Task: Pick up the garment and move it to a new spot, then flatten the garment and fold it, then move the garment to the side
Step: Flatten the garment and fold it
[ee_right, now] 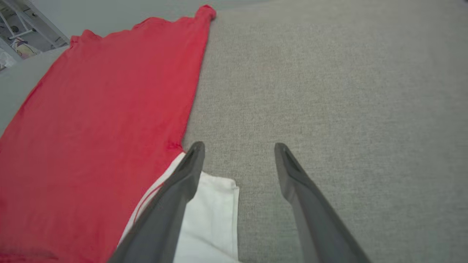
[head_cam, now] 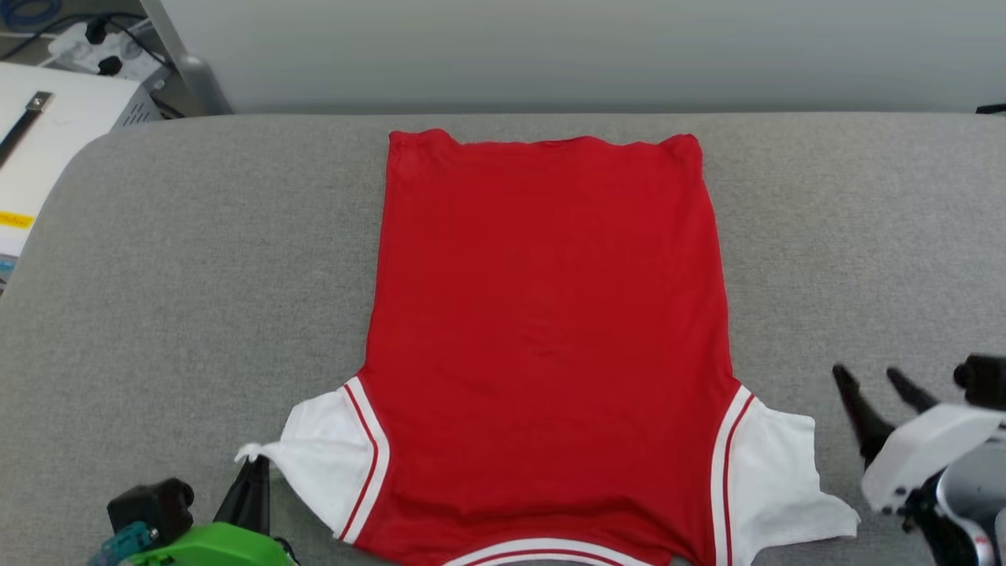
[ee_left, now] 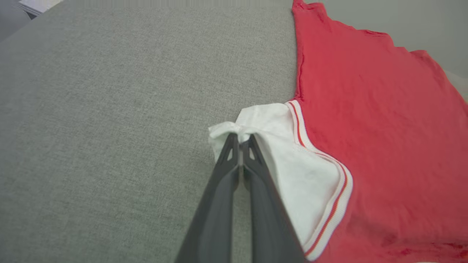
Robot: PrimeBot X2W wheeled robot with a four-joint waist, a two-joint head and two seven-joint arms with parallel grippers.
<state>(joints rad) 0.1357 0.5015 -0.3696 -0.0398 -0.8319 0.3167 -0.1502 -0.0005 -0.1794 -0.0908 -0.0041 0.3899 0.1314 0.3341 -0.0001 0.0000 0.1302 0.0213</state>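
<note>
Two grippers flank a red jersey shirt [head_cam: 550, 314] that lies spread flat on a grey padded surface [head_cam: 196, 275], plain face up, with its hem at the far edge and its striped collar trim [head_cam: 542, 552] at the near one.

At the left, the left gripper [head_cam: 253, 465] is clamped on the outer tip of the white left sleeve [head_cam: 322, 456]. In the left wrist view its fingers [ee_left: 226, 175] press together with a small bunch of white cloth pinched at their tips, and the arm reaches in from the near edge.

The shirt looks thin, light and limp. It should drape and stretch rather than hold a shape, and a pull at one point would likely drag wrinkles across the body. Corners seem the best holds: sleeve tips, shoulders and hem corners, taking both layers so front and back travel together.

At the right, the white right sleeve [head_cam: 778, 472] lies flat and free. The right gripper [head_cam: 864, 377] hovers just beside it, fingers spread wide with nothing between them, tips pointing toward the far edge.
</note>
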